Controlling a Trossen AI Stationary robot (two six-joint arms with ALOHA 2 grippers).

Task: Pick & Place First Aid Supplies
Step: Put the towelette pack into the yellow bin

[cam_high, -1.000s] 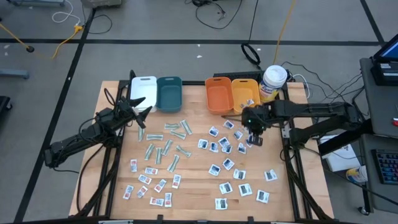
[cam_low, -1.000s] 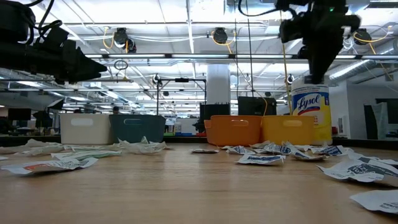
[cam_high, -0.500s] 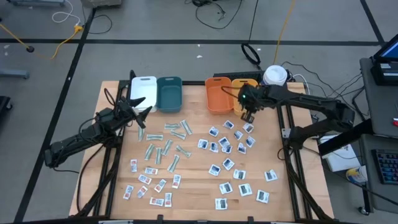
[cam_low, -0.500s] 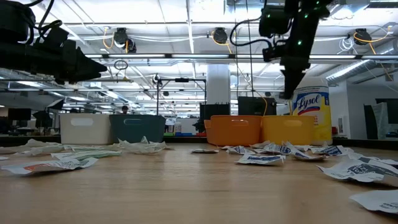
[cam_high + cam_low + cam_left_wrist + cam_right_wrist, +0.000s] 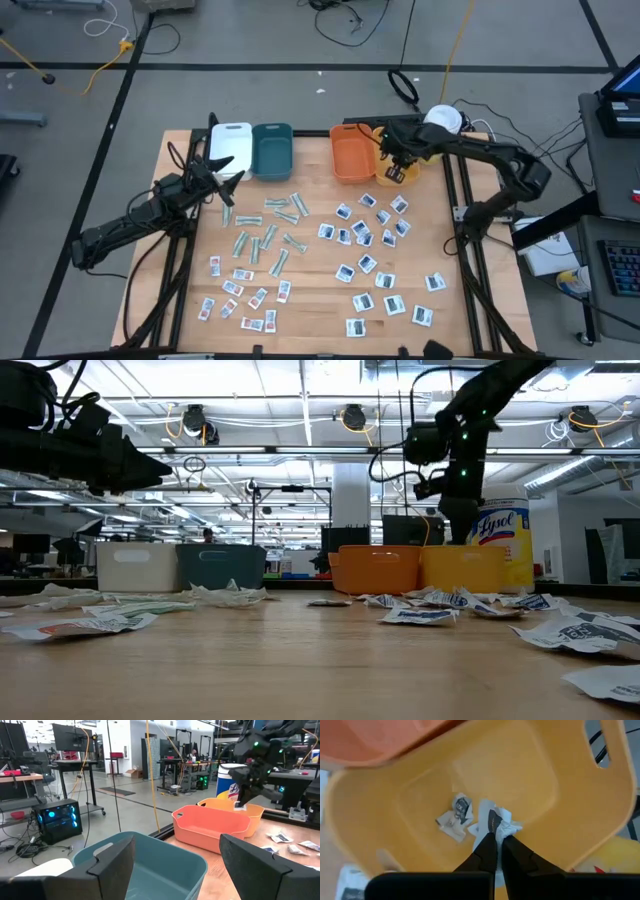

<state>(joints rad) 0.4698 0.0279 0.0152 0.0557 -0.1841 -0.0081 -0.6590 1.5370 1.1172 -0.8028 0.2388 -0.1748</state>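
Scattered across the near and middle wooden table (image 5: 310, 300): first aid packets, with white red-print packets (image 5: 240, 297) on the near left of the board, white blue-print packets (image 5: 385, 300) nearest on the right and running up toward the yellow bin, and pale-green strips (image 5: 262, 240) in the middle, short of the teal bin. Farther back, four bins in a row along the table's far edge: white bin (image 5: 231, 145), teal bin (image 5: 272, 148), orange bin (image 5: 351, 152), yellow bin (image 5: 400, 150), the last two touching side by side. Left gripper (image 5: 222, 170) held above the table just short of the white and teal bins, fingers (image 5: 112, 865) spread wide apart, nothing between them. Right gripper (image 5: 496, 832) poised over the yellow bin, fingers pressed together and clamped on a crumpled white packet (image 5: 506, 826), seen from the right wrist view above the bin's floor. One more packet (image 5: 455, 815) lying loose inside the yellow bin, beside the held one. White Lysol canister (image 5: 500, 540) with yellow label standing just behind the yellow bin, at the far right corner. Beyond the table, a workshop room with desks and monitors.
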